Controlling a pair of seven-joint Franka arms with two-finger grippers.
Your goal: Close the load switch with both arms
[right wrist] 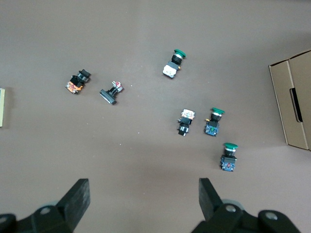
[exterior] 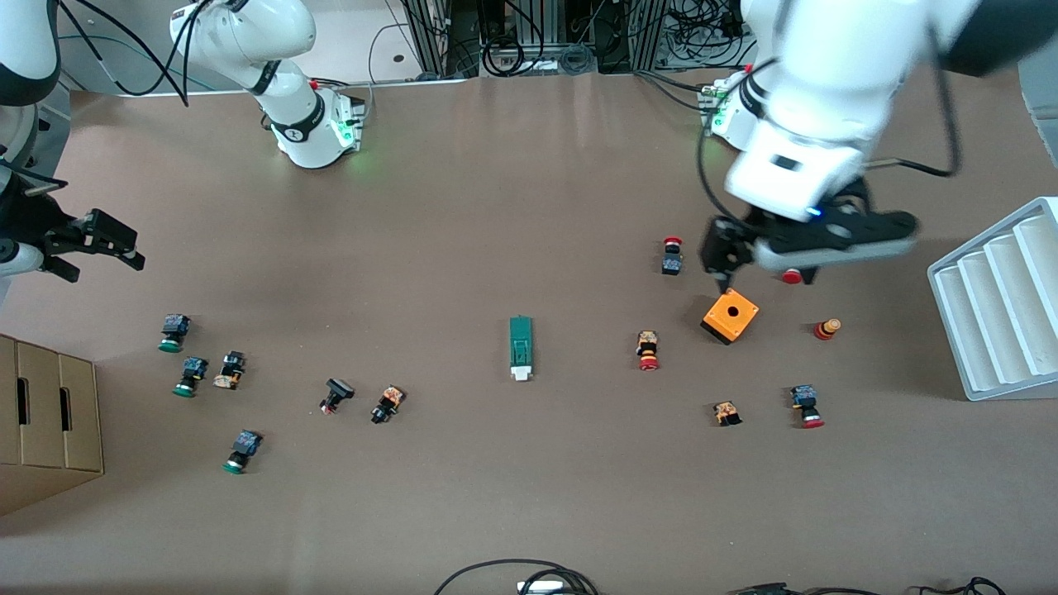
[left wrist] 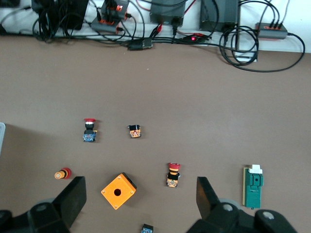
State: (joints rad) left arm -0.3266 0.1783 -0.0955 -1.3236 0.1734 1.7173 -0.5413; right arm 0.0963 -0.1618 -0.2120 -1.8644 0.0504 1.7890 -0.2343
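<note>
The load switch (exterior: 521, 349), a narrow dark-green block with a white lever end, lies flat near the table's middle. It also shows in the left wrist view (left wrist: 253, 187). My left gripper (exterior: 764, 277) hangs open and empty above the orange box (exterior: 731, 316), toward the left arm's end; in its wrist view (left wrist: 141, 199) the orange box (left wrist: 117, 191) lies between the spread fingers. My right gripper (exterior: 132, 252) is open and empty in the air over bare table at the right arm's end; its wrist view (right wrist: 143, 199) shows only table between the fingers.
Red-capped push-buttons (exterior: 648, 350) lie around the orange box, and green-capped ones (exterior: 192, 376) toward the right arm's end. A cardboard box (exterior: 50, 421) stands at the right arm's end. A white ribbed rack (exterior: 1000, 297) stands at the left arm's end.
</note>
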